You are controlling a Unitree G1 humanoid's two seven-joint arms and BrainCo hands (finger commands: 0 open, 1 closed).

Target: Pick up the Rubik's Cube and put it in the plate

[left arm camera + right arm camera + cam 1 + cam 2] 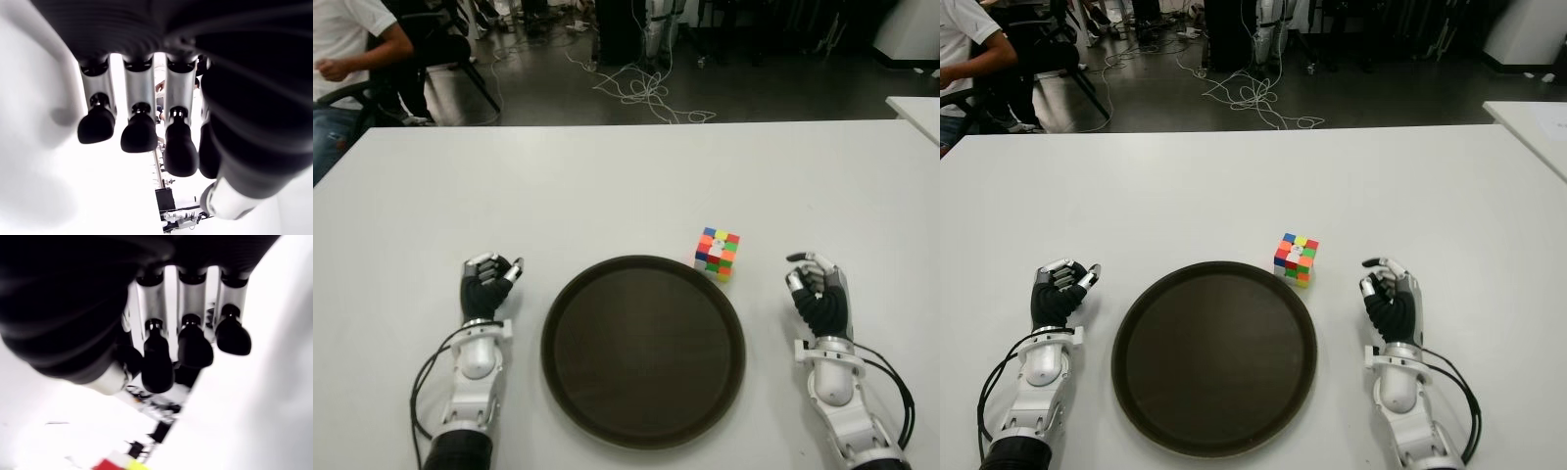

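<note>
Since the Rubik's Cube (717,253) sits on the white surface (607,186) and not in the plate (643,349), nothing of the task looks done yet; pick-up, carry & drop are all left. Plate is bare, w/ the cube just beside its far-right rim, close enough that I can't tell if they touch. Right hand (816,294) shows to the right of the plate, nearer the robot than the cube, w/ a gap of bare surface between hand & cube. Its fingers (156,363) are loosely bent, gripping nothing. Cube lies ahead & to the left of that hand, so it's prob. the one to reach. Left hand (487,284) shows on the plate's left side, well apart from the cube, fingers (139,132) relaxed & empty too.
</note>
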